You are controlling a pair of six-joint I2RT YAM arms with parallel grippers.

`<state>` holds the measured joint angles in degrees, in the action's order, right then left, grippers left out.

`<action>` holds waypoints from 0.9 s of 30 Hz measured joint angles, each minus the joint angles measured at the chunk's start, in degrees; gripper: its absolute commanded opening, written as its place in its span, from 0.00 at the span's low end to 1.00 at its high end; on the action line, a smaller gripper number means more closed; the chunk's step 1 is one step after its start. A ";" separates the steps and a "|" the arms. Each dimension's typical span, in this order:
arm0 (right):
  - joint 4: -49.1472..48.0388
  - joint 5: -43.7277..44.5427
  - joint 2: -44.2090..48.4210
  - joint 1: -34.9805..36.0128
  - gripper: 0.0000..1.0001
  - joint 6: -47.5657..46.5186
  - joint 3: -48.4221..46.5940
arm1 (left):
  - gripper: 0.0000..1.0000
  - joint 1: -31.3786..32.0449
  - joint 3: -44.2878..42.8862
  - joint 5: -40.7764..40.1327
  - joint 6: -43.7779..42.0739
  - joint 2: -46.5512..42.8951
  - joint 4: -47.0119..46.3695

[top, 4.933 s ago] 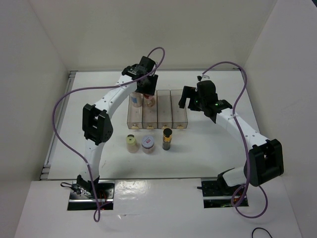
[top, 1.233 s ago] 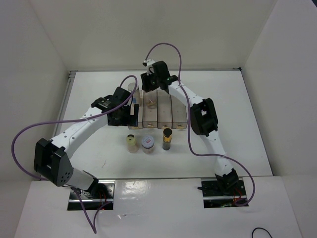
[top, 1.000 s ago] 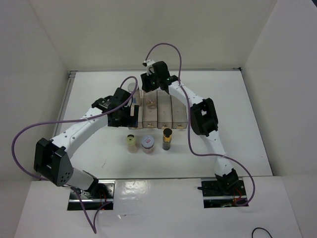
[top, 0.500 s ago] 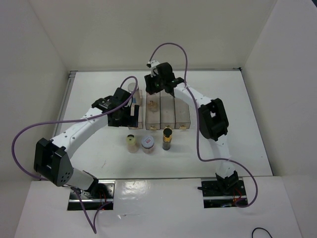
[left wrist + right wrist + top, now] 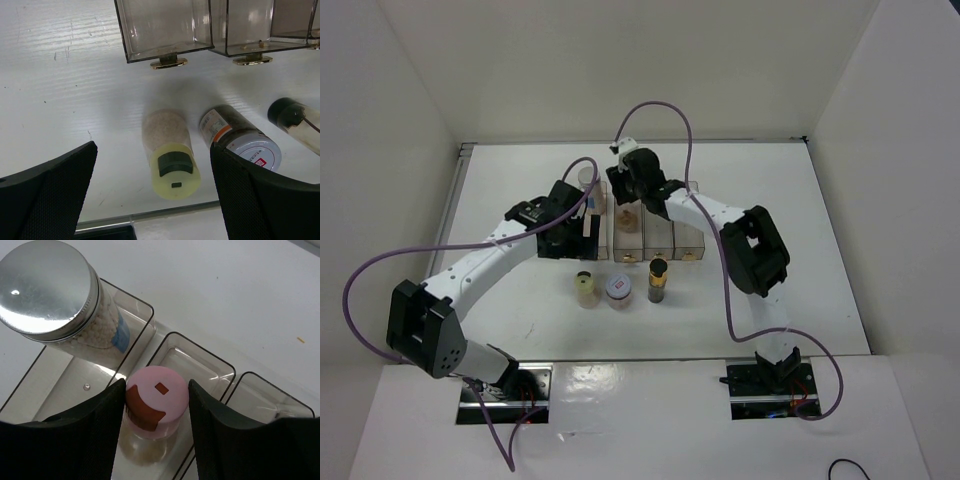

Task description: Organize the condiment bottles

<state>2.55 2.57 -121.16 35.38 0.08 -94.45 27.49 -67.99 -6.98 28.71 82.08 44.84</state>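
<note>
1 pink-capped bottle (image 5: 156, 402) clamped between right hand (image 5: 156, 390) fingers (image 5: 95, 440).

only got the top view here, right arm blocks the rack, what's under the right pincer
observer: Right wrist view shows the right pincer straddling the pink-capped bottle, fingers close on both sides of its cap; whether they squeeze is unclear.
operator: and the left pincer, open or shut
observer: Left wrist view shows the left pincer open wide, its fingers clear of the yellow-capped bottle seen between them.
</note>
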 measured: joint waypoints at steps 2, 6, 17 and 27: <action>-2.86 2.29 0.15 0.83 0.25 0.00 1.81 | 1.00 0.00 0.37 0.07 0.00 -0.33 -0.09; -7.85 5.51 1.64 1.68 0.24 0.28 6.23 | 1.00 0.00 0.72 0.55 0.00 -0.72 -0.13; -15.65 11.26 4.15 1.62 0.24 1.53 10.82 | 1.00 0.00 0.90 1.33 0.00 -1.07 -0.28; -24.72 10.91 4.57 1.62 0.24 1.31 16.13 | 1.00 0.00 0.92 1.60 0.02 -1.07 -0.48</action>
<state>-22.17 13.47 -116.60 36.99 1.39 -78.32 27.49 -67.07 -5.39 28.73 81.01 44.36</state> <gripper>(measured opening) 0.562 0.995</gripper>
